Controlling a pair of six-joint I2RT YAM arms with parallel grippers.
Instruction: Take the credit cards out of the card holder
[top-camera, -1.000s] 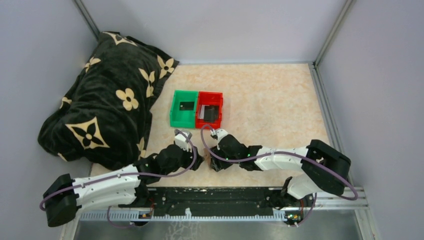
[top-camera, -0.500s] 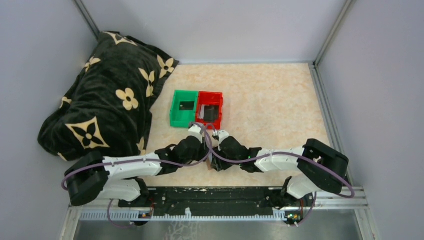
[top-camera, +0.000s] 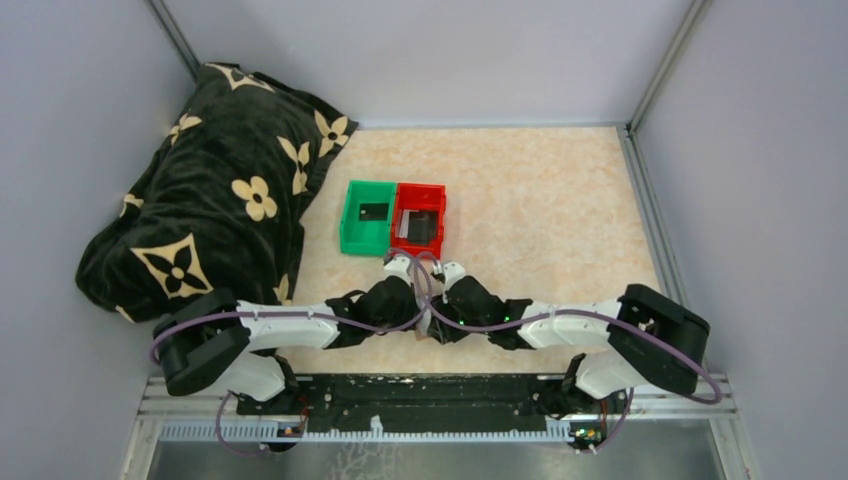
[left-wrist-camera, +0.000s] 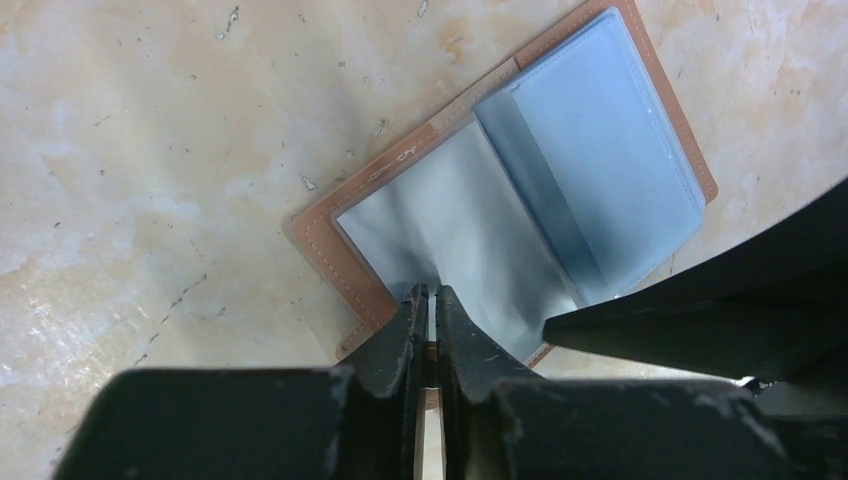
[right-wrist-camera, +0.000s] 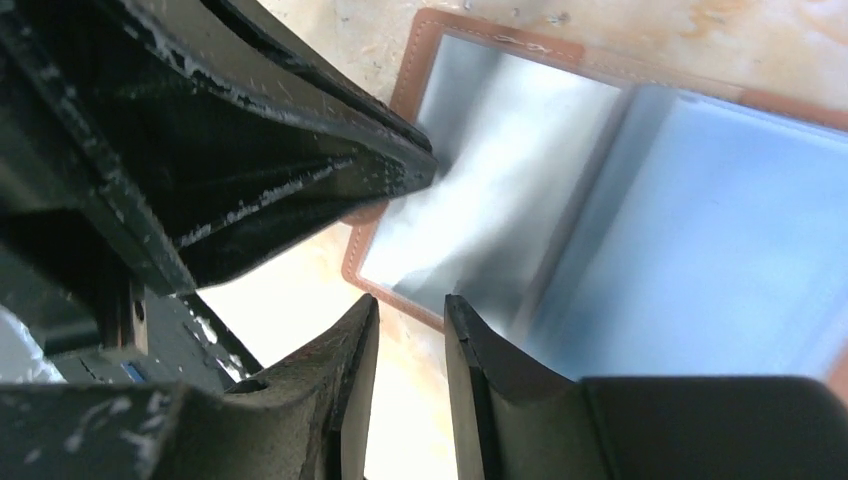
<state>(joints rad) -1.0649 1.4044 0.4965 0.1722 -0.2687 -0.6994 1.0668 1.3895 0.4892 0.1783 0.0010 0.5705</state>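
Observation:
The card holder (left-wrist-camera: 560, 190) lies open on the table, tan-edged with a pale blue-grey lining. My left gripper (left-wrist-camera: 431, 290) is shut on its near edge, and a strip of the tan rim shows between the jaws. My right gripper (right-wrist-camera: 410, 305) stands open at the neighbouring edge of the card holder (right-wrist-camera: 640, 200), one finger over the lining and one outside the rim. In the top view both grippers (top-camera: 418, 318) (top-camera: 434, 322) meet over the card holder and hide it. A dark credit card (top-camera: 373, 211) lies in the green bin, a greyish one (top-camera: 415, 226) in the red bin. No card shows in the pockets.
The green bin (top-camera: 352, 222) and the red bin (top-camera: 440, 215) stand joined just beyond the grippers. A black blanket with cream flowers (top-camera: 210, 200) is heaped at the left. Metal frame posts and grey walls close in the beige tabletop (top-camera: 540, 200).
My left arm has swung right and forward to the card holder and its jaws have closed on the edge. The right gripper has narrowed and shifted slightly.

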